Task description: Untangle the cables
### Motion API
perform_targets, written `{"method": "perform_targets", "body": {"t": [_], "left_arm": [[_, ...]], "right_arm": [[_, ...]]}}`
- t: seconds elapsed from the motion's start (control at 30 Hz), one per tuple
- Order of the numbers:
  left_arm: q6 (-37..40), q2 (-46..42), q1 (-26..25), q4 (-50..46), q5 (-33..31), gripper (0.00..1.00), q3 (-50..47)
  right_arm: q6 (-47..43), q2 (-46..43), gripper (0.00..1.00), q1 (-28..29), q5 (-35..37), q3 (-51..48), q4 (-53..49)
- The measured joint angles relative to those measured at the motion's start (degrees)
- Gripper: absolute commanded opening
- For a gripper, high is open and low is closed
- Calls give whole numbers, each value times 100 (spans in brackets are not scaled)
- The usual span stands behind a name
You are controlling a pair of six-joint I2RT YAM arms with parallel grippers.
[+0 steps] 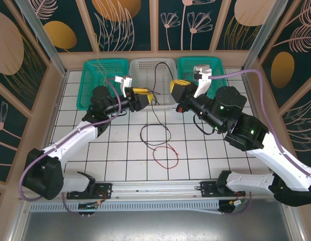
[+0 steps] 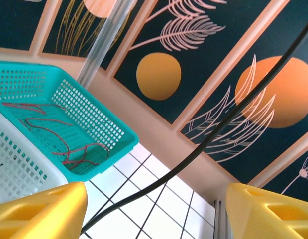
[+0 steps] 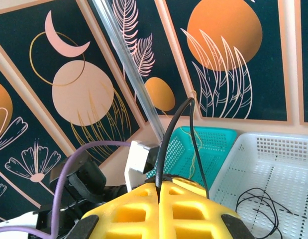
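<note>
At the bench's far edge, right hand pinches the black cable. Cable runs leftward, crossing between the spread left hand.

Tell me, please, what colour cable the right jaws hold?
The cable is black; the right wrist view shows it best.

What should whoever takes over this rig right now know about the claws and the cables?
Left claw: open; black cable runs between its fingers, ungripped.
Right claw: shut on black cable, which trails over the white basket to a loop on the table.
Red cable: on the table by that loop.
Done: yellow cable in left basket, second red cable in right basket.
Left: black cable and Red cable.
</note>
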Motion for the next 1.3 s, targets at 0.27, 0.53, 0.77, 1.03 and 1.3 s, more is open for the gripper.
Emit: {"method": "perform_targets", "body": {"t": [0.27,0.53,0.77,1.03,1.3], "left_arm": [[595,424,-234,-20,-33,57,308],[802,553,-249,-138,-48,2,431],[1235,7,-249,-802,-278,0,479],[1390,-1447,-229,-1338,-1029,0,-168],[909,-2105,372,-1484,-1102,0,-404]], "right_arm": [[24,0,0,-227,-446,404,-7],[22,-61,0,-424,-549,599,-4],[17,-118,0,-1069,26,411,-254],[92,-155,0,-2881,339,-435,-706],[560,-240,0,-4743,-1534,-1311,-817]]}}
